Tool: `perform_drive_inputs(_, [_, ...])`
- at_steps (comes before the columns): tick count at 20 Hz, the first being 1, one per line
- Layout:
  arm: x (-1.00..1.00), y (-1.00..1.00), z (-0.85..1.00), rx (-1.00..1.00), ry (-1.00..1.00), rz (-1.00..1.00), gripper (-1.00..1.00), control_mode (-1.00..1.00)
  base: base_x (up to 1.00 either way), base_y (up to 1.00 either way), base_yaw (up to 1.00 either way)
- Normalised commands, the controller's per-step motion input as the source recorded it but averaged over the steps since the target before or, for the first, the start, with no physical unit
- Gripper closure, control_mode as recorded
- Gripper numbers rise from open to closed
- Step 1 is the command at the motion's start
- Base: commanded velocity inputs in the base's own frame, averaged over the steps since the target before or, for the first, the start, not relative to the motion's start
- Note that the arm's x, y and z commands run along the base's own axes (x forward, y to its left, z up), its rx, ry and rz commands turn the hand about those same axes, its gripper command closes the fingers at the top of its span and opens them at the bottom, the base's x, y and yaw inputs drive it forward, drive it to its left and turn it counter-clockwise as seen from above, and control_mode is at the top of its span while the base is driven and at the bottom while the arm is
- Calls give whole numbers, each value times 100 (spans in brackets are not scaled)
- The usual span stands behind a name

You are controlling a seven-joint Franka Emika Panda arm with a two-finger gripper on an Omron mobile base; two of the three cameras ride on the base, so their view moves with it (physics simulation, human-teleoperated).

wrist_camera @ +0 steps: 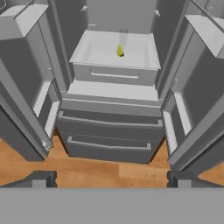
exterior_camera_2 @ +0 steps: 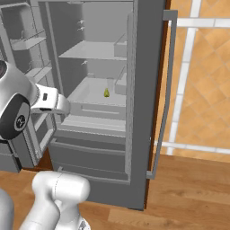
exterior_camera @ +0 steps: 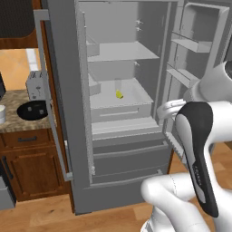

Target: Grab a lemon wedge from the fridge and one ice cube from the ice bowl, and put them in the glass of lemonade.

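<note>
The grey fridge [exterior_camera: 124, 156] stands with both upper doors swung open. On the white tray of its lower shelf lies the tiny yellow lemon wedge [exterior_camera: 119, 94], also seen as the lemon wedge [exterior_camera_2: 107, 93] and straight ahead in the hand view as the lemon wedge [wrist_camera: 120, 51]. My gripper [wrist_camera: 112, 179] is open and empty, well in front of the fridge [wrist_camera: 109, 131] and above the wedge's level. At the left edge a whitish glass of lemonade [exterior_camera: 2, 114] stands on the counter beside a black ice bowl [exterior_camera: 32, 110]. No ice cube can be made out in it.
A grey toaster [exterior_camera: 36, 84] stands behind the bowl on the speckled counter [exterior_camera: 13, 124] over wooden cabinets. The open doors [wrist_camera: 26, 87] flank the hand on both sides, with door bins [exterior_camera: 192, 44]. Two closed lower drawers [wrist_camera: 111, 146] sit above the wooden floor.
</note>
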Motion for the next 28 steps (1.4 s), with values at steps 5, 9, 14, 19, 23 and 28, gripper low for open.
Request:
perform_drive_inputs(5, [0, 0, 0, 0, 0, 0, -100, -100, 0, 0, 0])
perform_drive_inputs(9, [0, 0, 0, 0, 0, 0, -100, -100, 0, 0, 0])
perform_drive_inputs(14, [10, 0, 0, 0, 0, 0, -100, -100, 0, 0, 0])
perform_drive_inputs(19, [9, 0, 0, 0, 0, 0, -100, 100, 40, 0, 0])
perform_drive_inputs(23, [0, 0, 0, 0, 0, 0, -100, 100, 74, 0, 0])
perform_drive_inputs(28, [0, 0, 0, 0, 0, 0, -100, 100, 42, -1, 0])
